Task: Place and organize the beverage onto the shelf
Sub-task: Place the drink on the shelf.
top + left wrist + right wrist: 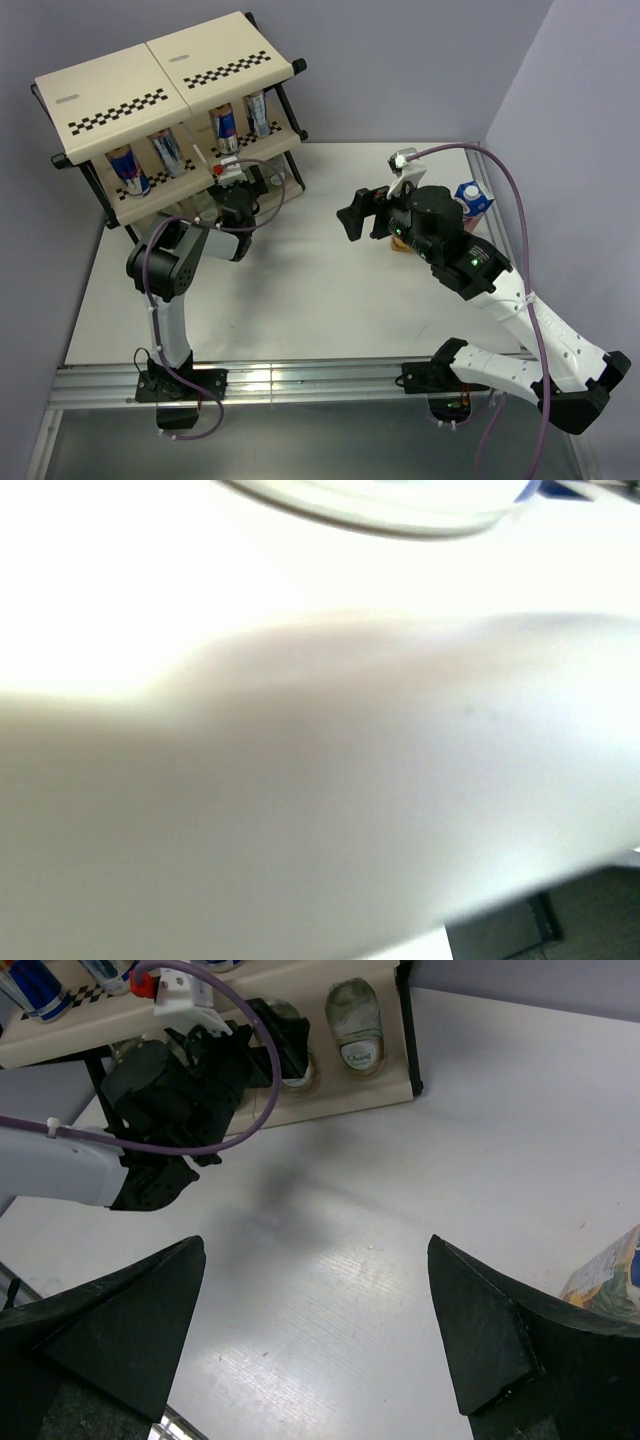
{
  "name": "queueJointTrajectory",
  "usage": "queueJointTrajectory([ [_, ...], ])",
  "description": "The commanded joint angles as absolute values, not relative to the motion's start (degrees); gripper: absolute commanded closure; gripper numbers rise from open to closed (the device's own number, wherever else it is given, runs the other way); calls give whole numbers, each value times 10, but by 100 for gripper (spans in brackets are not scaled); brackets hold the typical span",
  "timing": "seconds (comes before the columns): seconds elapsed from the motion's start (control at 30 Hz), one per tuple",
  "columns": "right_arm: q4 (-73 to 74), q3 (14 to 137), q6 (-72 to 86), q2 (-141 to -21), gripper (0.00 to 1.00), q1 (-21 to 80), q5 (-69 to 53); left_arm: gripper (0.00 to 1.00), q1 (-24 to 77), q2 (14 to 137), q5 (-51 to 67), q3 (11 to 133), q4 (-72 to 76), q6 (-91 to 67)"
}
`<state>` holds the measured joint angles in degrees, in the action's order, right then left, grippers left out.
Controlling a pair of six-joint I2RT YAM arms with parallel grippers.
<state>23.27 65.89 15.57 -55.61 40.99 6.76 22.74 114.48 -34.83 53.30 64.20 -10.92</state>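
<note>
Cans [225, 127] stand four in a row on the middle tier of the shelf [110, 90]. Two clear bottles [355, 1022] rest at the right end of its lowest tier, and the left gripper [283, 1035] is at one of them; whether its jaws are apart cannot be told. The right gripper [316, 1260] hangs spread wide over the middle of the tabletop [300, 300]. A carton [474, 198] stands near the tabletop's right edge.

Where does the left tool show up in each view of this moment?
Top external: left tool upper left of centre, at the shelf's lower tier.
Left wrist: not discernible, only a blurred pale surface.
Right wrist: upper left, just left of a clear bottle.
Shared landmark: the shelf, in top external and right wrist.
</note>
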Motion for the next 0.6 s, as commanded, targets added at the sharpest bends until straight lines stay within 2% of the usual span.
queueJointTrajectory([
  [0.0,210,656,149,-548,1,410,67,0,231,1100,-361,525,660,-136],
  [0.57,236,666,142,-588,0,409,108,0,260,1057,-374,503,558,-209],
])
